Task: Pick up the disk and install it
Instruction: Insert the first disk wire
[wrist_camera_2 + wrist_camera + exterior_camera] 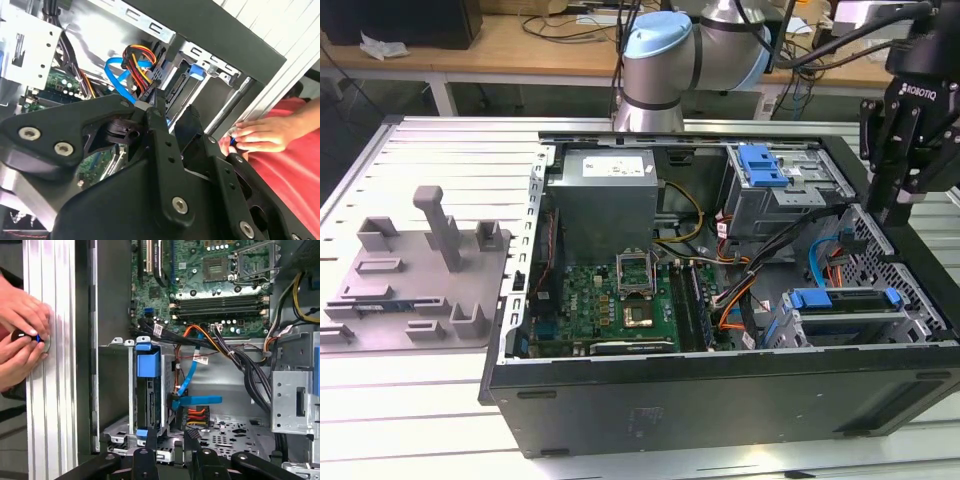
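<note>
The disk (845, 300) sits on edge in the lower drive bay at the front corner of the open computer case (720, 400), its blue bracket showing along the top. In the first wrist view the disk (148, 390) stands slotted in the bay's metal frame, blue bracket tabs at both ends. My gripper (898, 215) hangs over the case wall on the exterior view's right, above and behind the bay. Its black fingers (150, 452) stand apart, open, with nothing between them, a short way off the disk.
A person's hands (20, 335) rest on the aluminium table (50, 390) just outside the case wall, pinching a small dark object. Inside the case are the motherboard (620, 295), a grey power supply (605, 200), an upper drive cage (775, 190) and loose cables (200, 400). A grey fixture plate (420, 280) lies on the exterior view's left.
</note>
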### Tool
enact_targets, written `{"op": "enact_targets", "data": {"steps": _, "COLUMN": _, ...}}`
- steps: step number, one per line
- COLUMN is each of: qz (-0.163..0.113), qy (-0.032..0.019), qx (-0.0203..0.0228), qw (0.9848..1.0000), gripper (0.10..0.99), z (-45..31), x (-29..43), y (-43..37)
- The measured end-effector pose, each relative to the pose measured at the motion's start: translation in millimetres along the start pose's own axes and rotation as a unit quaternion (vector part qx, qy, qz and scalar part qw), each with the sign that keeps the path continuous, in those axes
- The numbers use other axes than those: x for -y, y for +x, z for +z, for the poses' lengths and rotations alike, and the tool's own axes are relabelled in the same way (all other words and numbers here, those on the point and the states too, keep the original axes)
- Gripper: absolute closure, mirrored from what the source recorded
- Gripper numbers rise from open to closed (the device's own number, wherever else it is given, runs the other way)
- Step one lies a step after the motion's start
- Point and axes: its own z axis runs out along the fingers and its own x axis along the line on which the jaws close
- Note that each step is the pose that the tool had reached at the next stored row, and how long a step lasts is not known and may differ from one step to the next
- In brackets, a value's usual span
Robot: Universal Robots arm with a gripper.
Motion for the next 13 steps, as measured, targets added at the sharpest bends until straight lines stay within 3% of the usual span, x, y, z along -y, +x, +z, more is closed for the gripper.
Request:
{"op": "enact_targets", "data": {"steps": 4, "qz": 0.02, "qy": -0.0027, "qx": -0.0021, "qw": 0.9998, "gripper": 0.733, "z": 3.3, "x": -0.1, "y": -1.4}}
{"op": "enact_targets", "data": {"steps": 6, "qz": 0.02, "qy": -0.0023, "qx": -0.0087, "qw": 0.9998, "gripper": 0.733, "z": 4.8, "x": -0.1, "y": -3.6}}
{"op": "enact_targets", "data": {"steps": 10, "qz": 0.02, "qy": -0.0014, "qx": -0.0278, "qw": 0.9994, "gripper": 0.733, "z": 6.3, "x": -0.3, "y": -9.4}}
{"op": "enact_targets", "data": {"steps": 13, "qz": 0.02, "qy": -0.0002, "qx": -0.0372, "qw": 0.9991, "gripper": 0.733, "z": 6.4, "x": -0.5, "y": -16.2}}
